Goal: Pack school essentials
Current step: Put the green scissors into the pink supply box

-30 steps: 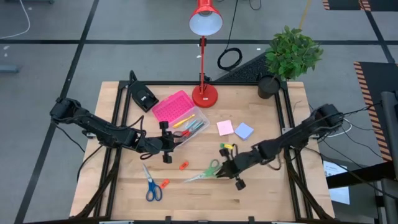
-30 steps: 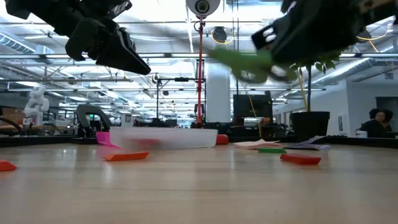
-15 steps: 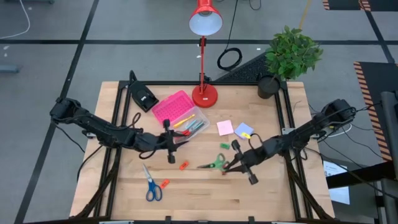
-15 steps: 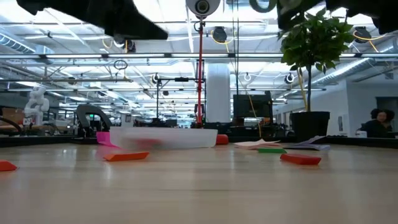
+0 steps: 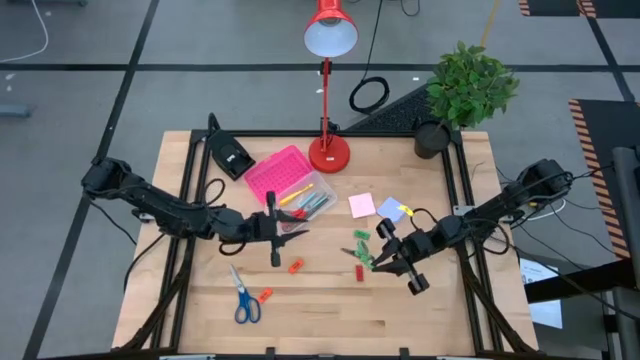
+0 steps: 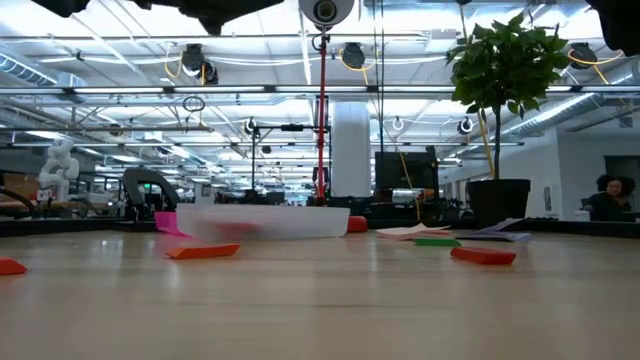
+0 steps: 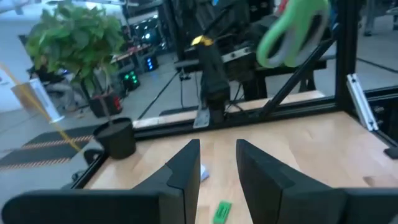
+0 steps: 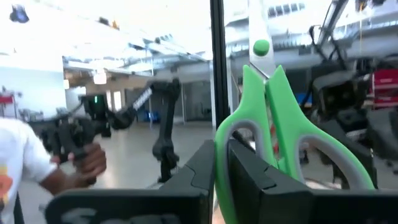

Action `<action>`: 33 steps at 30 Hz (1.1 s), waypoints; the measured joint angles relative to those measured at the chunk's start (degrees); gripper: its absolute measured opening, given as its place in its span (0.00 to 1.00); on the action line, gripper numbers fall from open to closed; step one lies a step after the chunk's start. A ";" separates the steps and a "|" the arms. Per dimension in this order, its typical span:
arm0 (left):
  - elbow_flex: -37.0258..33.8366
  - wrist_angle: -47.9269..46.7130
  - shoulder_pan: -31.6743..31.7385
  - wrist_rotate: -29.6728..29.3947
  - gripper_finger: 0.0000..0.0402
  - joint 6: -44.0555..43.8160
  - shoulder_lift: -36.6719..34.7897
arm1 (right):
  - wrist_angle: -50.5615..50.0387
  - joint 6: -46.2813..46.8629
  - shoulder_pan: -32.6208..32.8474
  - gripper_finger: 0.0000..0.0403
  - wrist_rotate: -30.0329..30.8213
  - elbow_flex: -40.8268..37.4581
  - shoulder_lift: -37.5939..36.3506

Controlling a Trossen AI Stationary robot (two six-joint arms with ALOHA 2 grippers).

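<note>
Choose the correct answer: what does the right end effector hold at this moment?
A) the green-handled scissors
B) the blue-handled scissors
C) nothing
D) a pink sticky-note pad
A: the right wrist view shows the right end effector closed on a handle loop of the green-handled scissors, while the blue-handled scissors lie on the table in the high view.

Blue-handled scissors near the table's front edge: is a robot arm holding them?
No, the blue-handled scissors lie flat on the wooden table, with both arms away from them.
</note>
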 joint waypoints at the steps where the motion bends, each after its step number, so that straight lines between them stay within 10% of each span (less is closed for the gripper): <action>1: 0.54 0.22 -0.35 0.04 0.26 0.75 0.67 | 1.11 0.16 0.00 0.06 0.06 0.00 0.00; 20: 30.60 -2.64 -5.20 -8.33 0.42 9.71 26.27 | 7.45 -2.42 2.15 0.06 4.89 0.00 0.33; 33: 38.08 -1.46 -4.78 -11.56 0.49 5.11 31.14 | 9.29 -6.99 4.13 0.06 9.63 0.00 0.33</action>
